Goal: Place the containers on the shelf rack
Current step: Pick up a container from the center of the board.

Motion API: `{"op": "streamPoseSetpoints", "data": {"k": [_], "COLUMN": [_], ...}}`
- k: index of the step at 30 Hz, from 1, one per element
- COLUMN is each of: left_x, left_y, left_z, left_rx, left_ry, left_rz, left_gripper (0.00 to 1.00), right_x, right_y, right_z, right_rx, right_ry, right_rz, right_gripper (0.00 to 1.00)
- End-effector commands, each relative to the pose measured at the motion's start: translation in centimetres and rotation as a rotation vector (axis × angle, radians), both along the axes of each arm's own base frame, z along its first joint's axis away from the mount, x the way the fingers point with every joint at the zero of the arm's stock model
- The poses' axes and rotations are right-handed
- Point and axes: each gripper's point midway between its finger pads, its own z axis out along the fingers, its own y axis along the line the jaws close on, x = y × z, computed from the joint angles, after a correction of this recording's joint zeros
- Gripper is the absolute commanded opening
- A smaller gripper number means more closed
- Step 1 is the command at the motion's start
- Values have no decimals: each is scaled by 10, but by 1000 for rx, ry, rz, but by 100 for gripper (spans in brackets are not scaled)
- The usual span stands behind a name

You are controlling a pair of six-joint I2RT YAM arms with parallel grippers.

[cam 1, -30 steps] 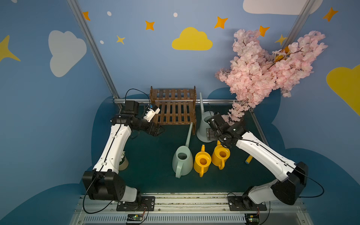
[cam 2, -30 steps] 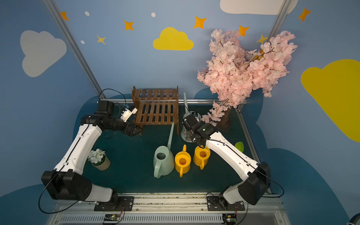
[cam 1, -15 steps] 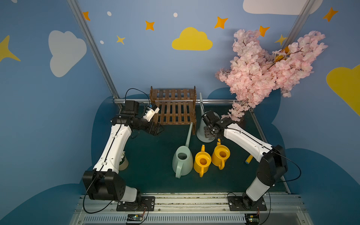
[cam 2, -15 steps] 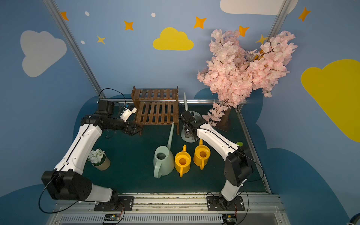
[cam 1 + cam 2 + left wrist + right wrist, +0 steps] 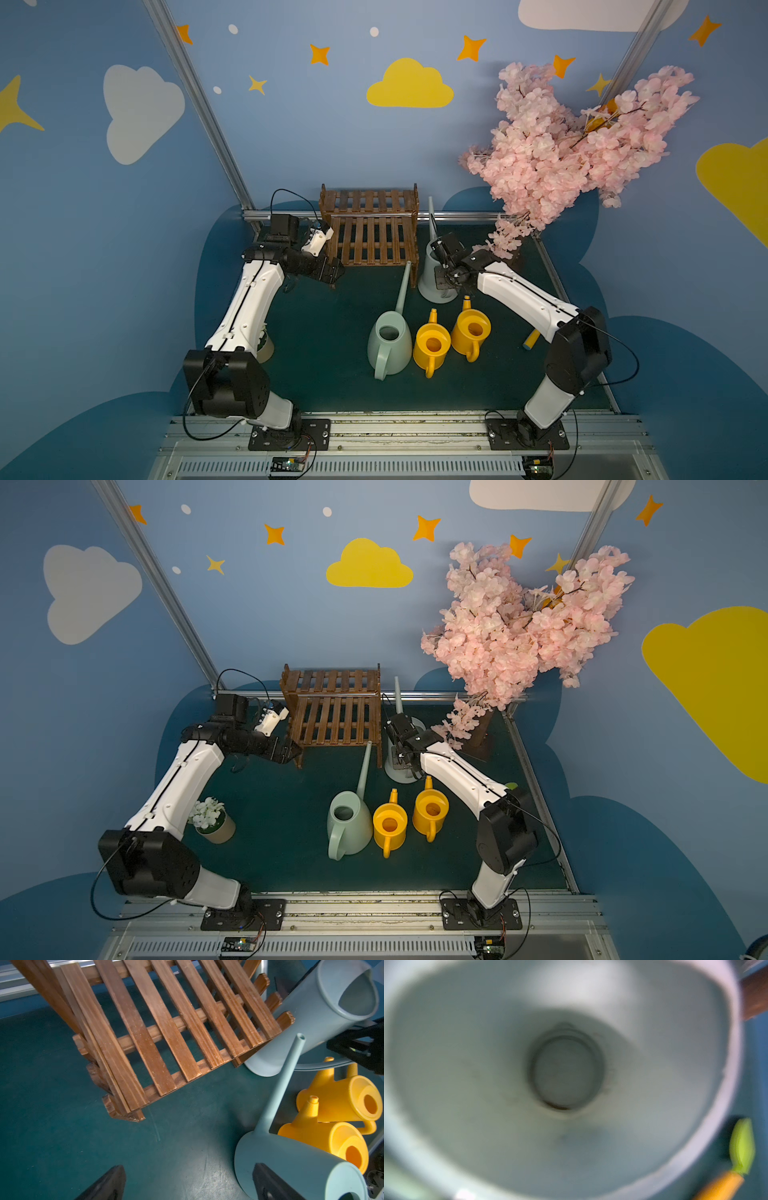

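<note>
The grey can (image 5: 429,272) is tall and pale grey-blue with a long thin spout. It stands upright on the mat (image 5: 324,332), just beside the rack (image 5: 370,239). The right gripper (image 5: 446,276) is at its handle side. The left gripper (image 5: 333,270) gapes wide and empty near the rack's front corner.

Blue cloud-painted walls (image 5: 291,137), dark green floor (image 5: 332,390)

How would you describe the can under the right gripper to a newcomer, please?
Find the dark wooden shelf rack at the back. Just right of it stands the grey-blue watering can: tall and cylindrical, unlike the mint cone and two small yellow cans.
</note>
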Motion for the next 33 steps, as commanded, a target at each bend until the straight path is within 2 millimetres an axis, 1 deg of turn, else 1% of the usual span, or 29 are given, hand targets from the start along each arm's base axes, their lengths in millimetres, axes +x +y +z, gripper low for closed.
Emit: {"op": "streamPoseSetpoints", "data": {"k": [1, 4, 6, 10, 13, 17, 18, 21, 25, 29, 33], "left_x": [17, 29, 36, 48, 60, 74, 77, 84, 90, 92, 92], "left_y": [14, 27, 31, 36, 39, 39, 39, 40, 44, 47, 45], "left_z": [-6, -15, -19, -28, -31, -34, -33, -39, -51, -59, -65], "left_rx": [39, 96, 116, 139, 148, 145, 143, 146, 179, 197, 193], "left_ry": [-5, 1, 12, 51, 65, 86, 85, 106, 130, 145, 163], "left_rz": [91, 146, 161, 192, 212, 222, 224, 238, 259, 274, 272], "left_gripper": [100, 100, 99, 97, 92, 83, 79, 65, 52, 48, 42], "right_x": [6, 7, 7, 6, 4, -1, -2, -7, -12, -19, -29], "right_y": [-7, -7, -7, -7, -6, -10, -11, -13, -12, -12, -10], "right_z": [11, 19, 26, 42, 57, 76, 81, 97, 120, 142, 163], "right_rx": [-5, 10, 20, 47, 72, 114, 123, 153, 191, 230, 266], "right_ry": [-42, -59, -78, -113, -139, -178, -189, -223, -272, -314, -341], "right_rz": [-20, -22, -23, -21, -17, -34, -38, -36, 7, 23, 42], "right_gripper": [8, 3, 0, 0, 0, 0, 0, 0, 0, 0, 0]}}
